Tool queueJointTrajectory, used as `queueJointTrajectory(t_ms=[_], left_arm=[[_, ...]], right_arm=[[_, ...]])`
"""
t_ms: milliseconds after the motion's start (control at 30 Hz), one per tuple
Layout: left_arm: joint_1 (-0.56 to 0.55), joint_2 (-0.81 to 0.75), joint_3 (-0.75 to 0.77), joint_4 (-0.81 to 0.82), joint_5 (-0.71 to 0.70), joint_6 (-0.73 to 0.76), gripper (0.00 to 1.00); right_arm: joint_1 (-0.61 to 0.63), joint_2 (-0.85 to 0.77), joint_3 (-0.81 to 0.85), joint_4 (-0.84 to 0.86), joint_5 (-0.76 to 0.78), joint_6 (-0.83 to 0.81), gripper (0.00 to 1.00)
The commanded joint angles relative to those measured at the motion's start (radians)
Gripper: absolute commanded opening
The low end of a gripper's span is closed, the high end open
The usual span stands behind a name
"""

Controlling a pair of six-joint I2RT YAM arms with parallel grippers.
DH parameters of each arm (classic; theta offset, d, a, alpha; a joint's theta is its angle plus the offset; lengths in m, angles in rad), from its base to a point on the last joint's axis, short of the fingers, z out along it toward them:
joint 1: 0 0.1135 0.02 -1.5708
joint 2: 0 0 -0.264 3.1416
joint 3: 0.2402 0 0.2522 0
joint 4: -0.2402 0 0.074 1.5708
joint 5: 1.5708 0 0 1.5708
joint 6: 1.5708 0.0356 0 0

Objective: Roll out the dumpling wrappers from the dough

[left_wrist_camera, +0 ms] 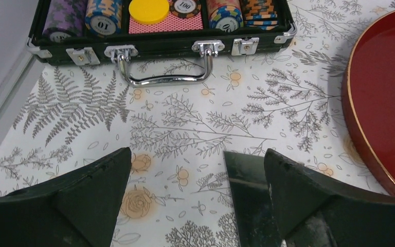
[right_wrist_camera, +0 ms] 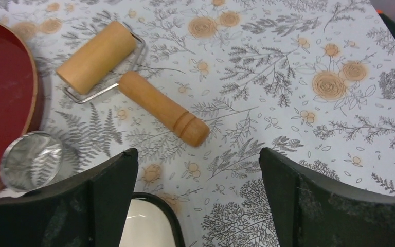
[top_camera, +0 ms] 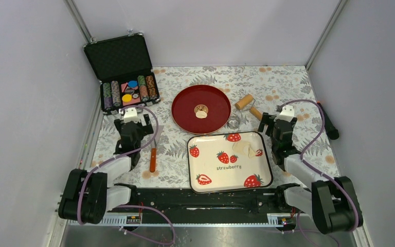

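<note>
A pale lump of dough (top_camera: 244, 148) lies on the strawberry tray (top_camera: 205, 164), toward its far right corner. One small round dumpling wrapper (top_camera: 201, 115) rests on the red plate (top_camera: 185, 110), just below the plate's gold emblem. My left gripper (top_camera: 133, 124) (left_wrist_camera: 198, 164) hovers open over the tablecloth left of the plate, nothing between its fingers. My right gripper (top_camera: 278, 123) (right_wrist_camera: 198, 159) is open and empty beside the tray's far right corner (right_wrist_camera: 144, 221), just short of the wooden roller (top_camera: 249, 106) (right_wrist_camera: 133, 85).
A metal ring cutter (top_camera: 234, 122) (right_wrist_camera: 31, 160) stands between plate and tray. A spatula (top_camera: 153, 157), orange-handled, lies by my left gripper, its blade (left_wrist_camera: 247, 195) beside the right finger. An open poker chip case (top_camera: 123, 72) (left_wrist_camera: 159, 36) sits far left. A black object (top_camera: 329, 123) lies at the right edge.
</note>
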Motion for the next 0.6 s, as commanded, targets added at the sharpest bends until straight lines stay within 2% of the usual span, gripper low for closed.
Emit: queueJointTrajectory(t_ms=[0, 67, 133, 167, 233, 333, 367, 467, 567], left_arm=[[0.006, 0.059, 0.006, 0.276, -0.023, 0.087, 0.99], [0.009, 0.11, -0.024, 0.398, -0.006, 0.11, 0.99], [0.012, 0.167, -0.034, 0.48, 0.015, 0.12, 0.99], [0.023, 0.157, -0.017, 0.419, 0.039, 0.107, 0.99], [0.031, 0.166, -0.007, 0.413, 0.051, 0.107, 0.99], [0.033, 0.165, -0.01, 0.419, 0.049, 0.105, 0.99], [0.033, 0.163, -0.009, 0.411, 0.049, 0.103, 0.99], [0.036, 0.166, -0.001, 0.4, 0.054, 0.101, 0.99], [0.037, 0.167, -0.003, 0.405, 0.055, 0.099, 0.99]], right_arm=[[-0.025, 0.081, -0.075, 0.29, 0.026, -0.064, 0.94], [-0.04, 0.094, -0.067, 0.3, -0.013, -0.1, 0.92], [-0.062, 0.152, -0.103, 0.436, -0.028, -0.127, 0.89], [-0.079, 0.2, -0.128, 0.524, -0.016, -0.102, 0.89], [-0.115, 0.306, -0.176, 0.743, -0.052, -0.068, 0.89], [-0.117, 0.25, -0.117, 0.537, -0.083, -0.078, 0.92], [-0.117, 0.279, -0.101, 0.559, -0.064, -0.071, 0.99], [-0.117, 0.263, -0.067, 0.457, -0.033, -0.051, 1.0], [-0.117, 0.284, -0.081, 0.525, -0.034, -0.055, 0.99]])
